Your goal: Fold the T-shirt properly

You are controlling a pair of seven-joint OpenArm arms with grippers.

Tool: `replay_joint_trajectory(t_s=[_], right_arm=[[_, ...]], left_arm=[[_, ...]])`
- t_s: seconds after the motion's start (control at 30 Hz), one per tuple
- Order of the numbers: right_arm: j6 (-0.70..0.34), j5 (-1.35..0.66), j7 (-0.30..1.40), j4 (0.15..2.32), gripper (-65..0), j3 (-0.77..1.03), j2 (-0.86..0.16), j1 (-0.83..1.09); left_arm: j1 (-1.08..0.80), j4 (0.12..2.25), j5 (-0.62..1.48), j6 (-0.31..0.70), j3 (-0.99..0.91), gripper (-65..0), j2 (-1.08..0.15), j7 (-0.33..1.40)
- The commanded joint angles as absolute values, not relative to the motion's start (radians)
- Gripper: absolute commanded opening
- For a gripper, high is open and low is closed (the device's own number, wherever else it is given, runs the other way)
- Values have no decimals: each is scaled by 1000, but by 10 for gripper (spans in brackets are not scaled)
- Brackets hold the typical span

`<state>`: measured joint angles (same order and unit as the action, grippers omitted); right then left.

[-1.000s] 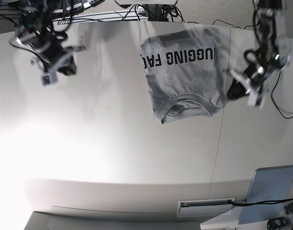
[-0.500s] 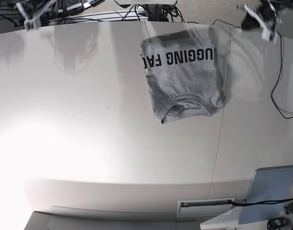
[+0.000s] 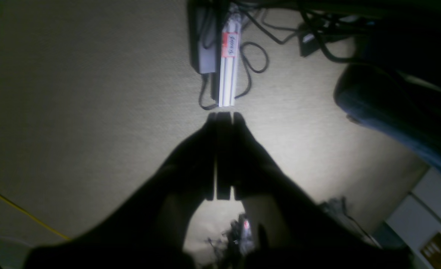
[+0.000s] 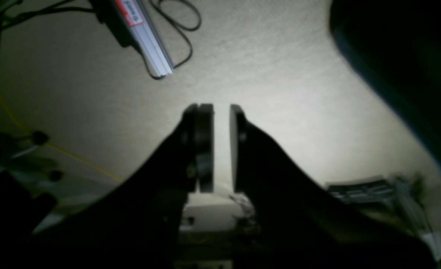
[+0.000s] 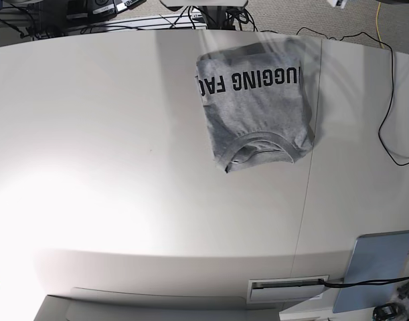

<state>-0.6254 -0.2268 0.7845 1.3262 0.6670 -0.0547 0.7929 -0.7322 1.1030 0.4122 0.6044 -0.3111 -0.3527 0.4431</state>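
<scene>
- both arms gone from above the desk (image 5: 124, 167) within the last second; seen flanking the t-shirt (image 5: 254, 110) a moment ago, now out of the base view entirely.
- left gripper (image 3: 224, 117) pulled back over the carpeted floor (image 3: 93, 93), jaws pressed together and holding nothing, pointed toward a power strip (image 3: 227, 71) and loose cables.
- right gripper (image 4: 221, 112) likewise raised over the floor, jaws standing a narrow gap apart with nothing between them.
- t-shirt left alone near the far edge of the desk, toward the far right corner as the base view shows it, folded into a compact rectangle with the collar facing the near edge and black lettering showing across the top face.
- no change in the shirt's outline or place while the arms withdrew.
- likely reading: fold finished and released, arms retiring to rest; slight skew of the bundle against the desk seam (image 5: 308, 180) the only loose end.
</scene>
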Motion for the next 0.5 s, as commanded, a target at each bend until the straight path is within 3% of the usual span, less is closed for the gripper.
replay_joint_trajectory(t_s=[0.0,0.17,0.33,0.47], right_arm=[[-632,-210,754,1256,-571,674,-89,778],[-666,-131,606,862,-571,674,-184,591],[-666,-84,460,593,-571,674,-261,426],[-666,-54,450,524,-571,674,-263,325]], left_arm=[[-721,1058,418,611,-298,-611,-363,442],[-564,812,419,530,-223,-472,-362,311],[-393,632,337,438,-153,-468,-326,270],[-268,503,275,376,-140,-468,-266,268]])
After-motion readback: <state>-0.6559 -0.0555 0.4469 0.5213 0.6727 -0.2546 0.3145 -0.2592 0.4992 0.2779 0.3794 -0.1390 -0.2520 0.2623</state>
